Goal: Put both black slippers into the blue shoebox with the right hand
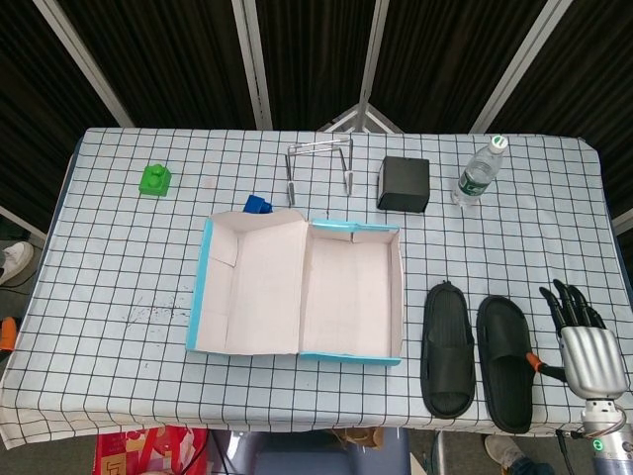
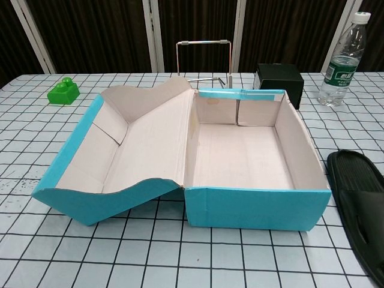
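Observation:
The blue shoebox (image 1: 394,297) (image 2: 258,208) lies open mid-table, its lid folded out to the left and its inside empty. Two black slippers lie side by side to its right near the front edge: the nearer one (image 1: 448,348) (image 2: 359,198) and the outer one (image 1: 507,362). My right hand (image 1: 584,339) hovers just right of the outer slipper with its fingers spread and pointing away, holding nothing. The chest view shows only one slipper at its right border and no hand. My left hand barely shows at the left edge of the head view.
At the back stand a black box (image 1: 404,183) (image 2: 278,78), a water bottle (image 1: 480,170) (image 2: 342,59) and a metal wire stand (image 1: 319,168) (image 2: 203,57). A green block (image 1: 155,179) (image 2: 63,92) sits far left; a small blue block (image 1: 258,205) lies behind the lid.

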Controlling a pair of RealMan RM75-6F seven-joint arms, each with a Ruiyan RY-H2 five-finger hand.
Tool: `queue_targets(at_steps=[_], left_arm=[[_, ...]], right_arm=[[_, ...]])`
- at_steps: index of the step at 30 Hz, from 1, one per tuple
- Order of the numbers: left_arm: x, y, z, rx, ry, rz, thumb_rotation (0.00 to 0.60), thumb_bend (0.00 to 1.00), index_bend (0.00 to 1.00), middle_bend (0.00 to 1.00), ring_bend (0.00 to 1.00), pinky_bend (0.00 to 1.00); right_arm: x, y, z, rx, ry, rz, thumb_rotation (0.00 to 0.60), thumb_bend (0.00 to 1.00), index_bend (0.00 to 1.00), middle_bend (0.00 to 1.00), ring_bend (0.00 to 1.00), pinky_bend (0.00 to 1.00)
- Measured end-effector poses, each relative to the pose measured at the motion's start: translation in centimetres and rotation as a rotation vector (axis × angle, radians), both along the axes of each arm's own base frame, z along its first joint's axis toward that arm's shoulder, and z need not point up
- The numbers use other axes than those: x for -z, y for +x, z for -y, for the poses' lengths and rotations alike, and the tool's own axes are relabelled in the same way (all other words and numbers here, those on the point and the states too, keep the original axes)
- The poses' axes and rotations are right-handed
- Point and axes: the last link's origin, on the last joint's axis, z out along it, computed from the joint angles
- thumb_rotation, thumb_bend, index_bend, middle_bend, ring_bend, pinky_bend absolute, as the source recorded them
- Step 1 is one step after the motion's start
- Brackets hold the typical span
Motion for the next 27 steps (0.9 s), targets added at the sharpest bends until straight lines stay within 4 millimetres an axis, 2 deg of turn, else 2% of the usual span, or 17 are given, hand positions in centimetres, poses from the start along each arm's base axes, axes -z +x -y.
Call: queue_targets(at_steps=[7, 12, 17, 22, 27], left_arm=[[-0.1, -0.1, -0.1, -0.010, 0.006, 0.004, 0.600, 0.71, 0.12, 0.01, 0.00, 0.02], [-0.1, -0.5, -0.3, -0.045, -0.003, 0.005, 0.600, 0.71, 0.13, 0.01, 0.00, 0.02], [-0.4, -0.7, -0.4, -0.051, 0.003, 0.015, 0.600, 0.71, 0.12, 0.01, 0.00, 0.02], [-0.6, -0.8, -0.4, -0.052, 0.008, 0.022, 0.600, 0.71, 0.12, 0.01, 0.00, 0.02], [-0.7, -1.0, -0.5, -0.055, 0.006, 0.028, 0.600, 0.71, 0.12, 0.01, 0.00, 0.02]], right_arm=[[0.4, 2.0, -0.7, 0.039, 0.110, 0.068, 0.600, 0.12, 0.14, 0.05, 0.06, 0.23], [-0.3, 4.4, -1.8, 0.033, 0.207, -0.001, 0.600, 0.12, 0.16, 0.05, 0.06, 0.23], [1.2, 6.6, -3.4, 0.046, 0.264, 0.017, 0.600, 0.12, 0.16, 0.05, 0.06, 0.23], [3.4, 7.8, -4.9, 0.061, 0.308, 0.023, 0.600, 0.12, 0.16, 0.05, 0.06, 0.23], [5.6, 8.5, -5.3, 0.045, 0.312, 0.025, 0.600, 0.12, 0.16, 0.05, 0.06, 0.23]])
